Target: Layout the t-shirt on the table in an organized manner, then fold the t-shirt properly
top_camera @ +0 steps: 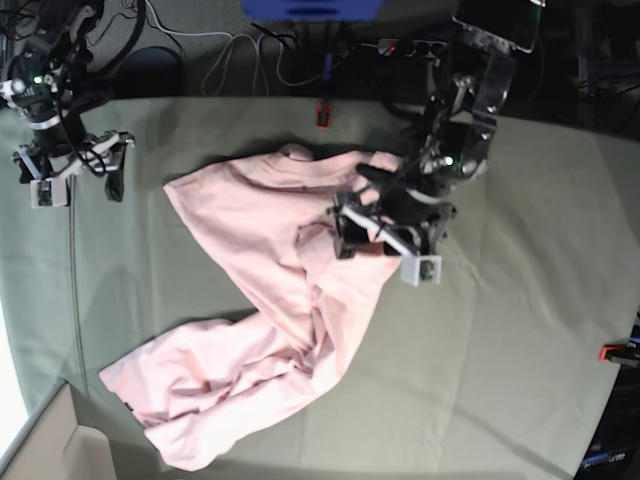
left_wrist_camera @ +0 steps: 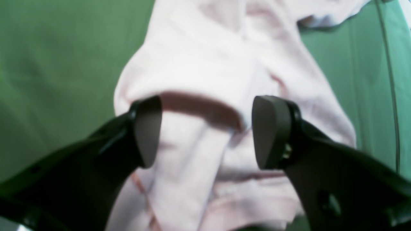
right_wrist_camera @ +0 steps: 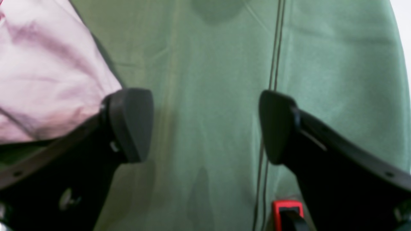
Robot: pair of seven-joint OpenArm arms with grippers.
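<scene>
Hovering over the crumpled t-shirt (left_wrist_camera: 205,64), your left gripper (left_wrist_camera: 205,131) looks half-open and, it seems, empty; right gripper (right_wrist_camera: 205,125) gapes wide.

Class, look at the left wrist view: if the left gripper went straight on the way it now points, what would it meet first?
Most likely the t-shirt: a raised pink fold lies directly between the open jaws of the left gripper. The table shows only to either side. How near the fold is cannot be judged.

we are seeing the t-shirt (top_camera: 262,300) as soft, matt pink cloth, creased. the table (top_camera: 520,330) is wearing a matt grey-green cloth. the left gripper (left_wrist_camera: 205,131) is showing 2 smooth, dull black plastic pads.
</scene>
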